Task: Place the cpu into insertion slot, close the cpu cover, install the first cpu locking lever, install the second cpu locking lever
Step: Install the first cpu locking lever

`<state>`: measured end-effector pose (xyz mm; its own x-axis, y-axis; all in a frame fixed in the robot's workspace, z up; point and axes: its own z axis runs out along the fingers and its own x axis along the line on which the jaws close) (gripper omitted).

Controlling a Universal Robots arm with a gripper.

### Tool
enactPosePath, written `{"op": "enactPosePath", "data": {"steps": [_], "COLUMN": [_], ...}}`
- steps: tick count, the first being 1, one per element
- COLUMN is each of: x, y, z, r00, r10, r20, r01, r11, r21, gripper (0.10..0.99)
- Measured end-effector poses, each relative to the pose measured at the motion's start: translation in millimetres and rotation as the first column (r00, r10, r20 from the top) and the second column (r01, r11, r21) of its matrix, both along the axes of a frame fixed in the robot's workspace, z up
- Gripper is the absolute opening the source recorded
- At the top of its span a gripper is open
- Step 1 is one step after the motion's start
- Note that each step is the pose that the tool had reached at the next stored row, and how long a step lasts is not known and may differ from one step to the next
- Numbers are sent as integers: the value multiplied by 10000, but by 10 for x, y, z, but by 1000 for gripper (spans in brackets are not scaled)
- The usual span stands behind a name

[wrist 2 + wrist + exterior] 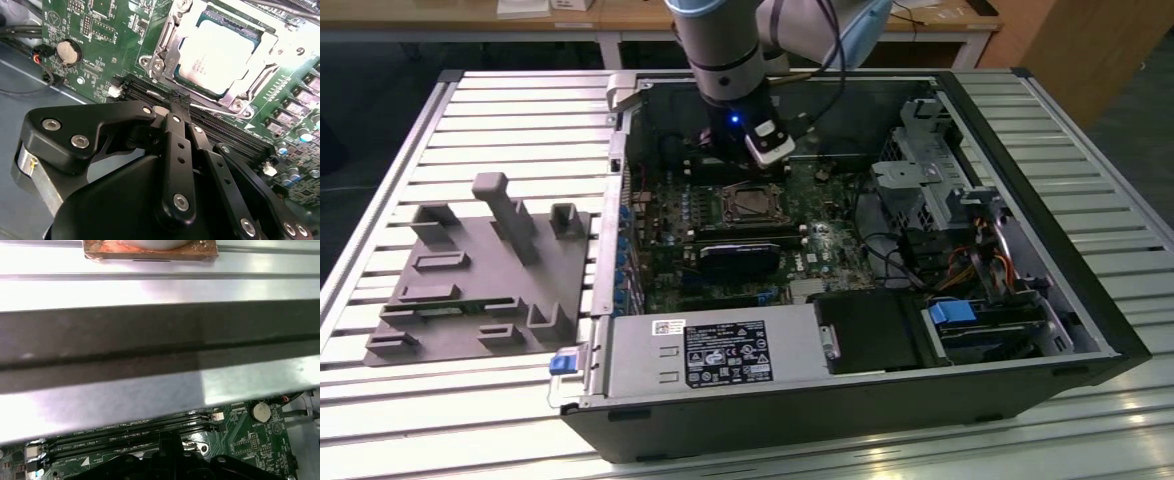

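I see the cpu (215, 59) seated under the closed cpu cover (169, 40). My hand (180, 101), fingers pinched together, sits over the memory slots (240, 134) just beside it.

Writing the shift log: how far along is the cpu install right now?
Done: the cpu is seated, with the cpu cover down over it. In hand: the end effector, fingers together, is at a thin lever along the cover's edge. Left: lever latching; I can't confirm either is hooked.
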<state>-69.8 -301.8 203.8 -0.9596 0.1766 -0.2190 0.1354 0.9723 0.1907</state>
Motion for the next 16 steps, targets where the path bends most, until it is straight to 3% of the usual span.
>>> {"op": "enactPosePath", "data": {"steps": [8, 16], "x": [6, 6], "y": [76, 78], "z": [-11, -36], "r00": [9994, 9966], "r10": [-337, -828], "r20": [2, 7], "r01": [337, 828], "r11": [9994, 9964], "r21": [-91, -190], "gripper": [102, 102]}}
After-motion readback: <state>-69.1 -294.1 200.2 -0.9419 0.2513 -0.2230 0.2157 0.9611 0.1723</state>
